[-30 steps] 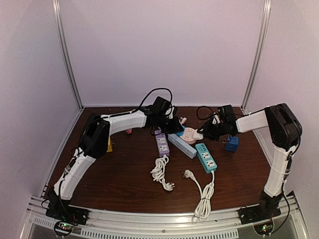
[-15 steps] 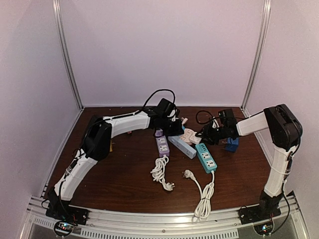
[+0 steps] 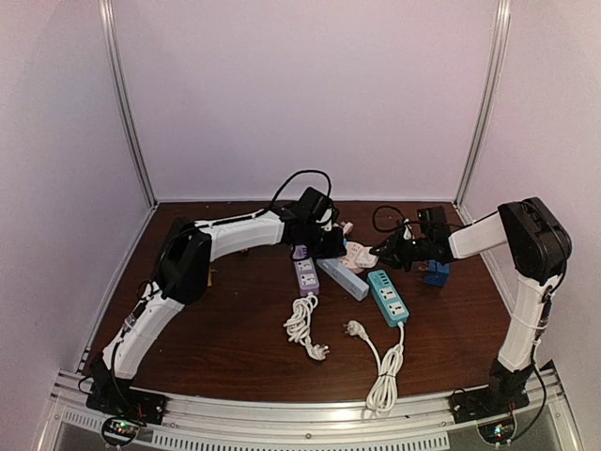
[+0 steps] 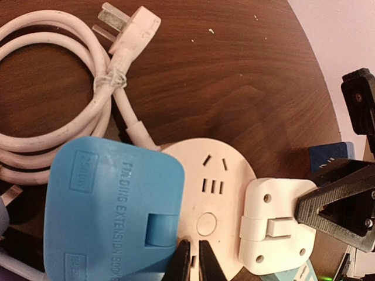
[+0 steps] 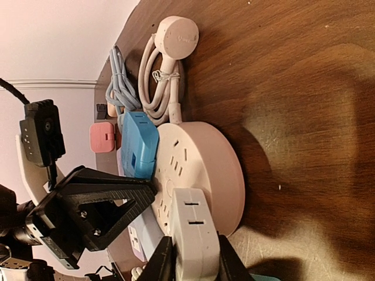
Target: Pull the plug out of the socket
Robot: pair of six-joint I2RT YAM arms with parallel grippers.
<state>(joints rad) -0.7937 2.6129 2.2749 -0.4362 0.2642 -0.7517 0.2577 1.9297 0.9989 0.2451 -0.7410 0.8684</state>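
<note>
While the white rectangular plastic plug (image 5: 193,234) sits seated in the face of the round pale-pink socket hub (image 5: 217,170), at the back-centre of the brown wooden table (image 5: 304,88), the right gripper (image 5: 193,262) is clamped on it, one finger on each long side. The plug's long axis runs straight into that gripper. Left gripper (image 4: 193,262): closed on nothing, tips resting on the hub's face beside the plug. Judgement: pull straight off the face, left arm bracing.
</note>
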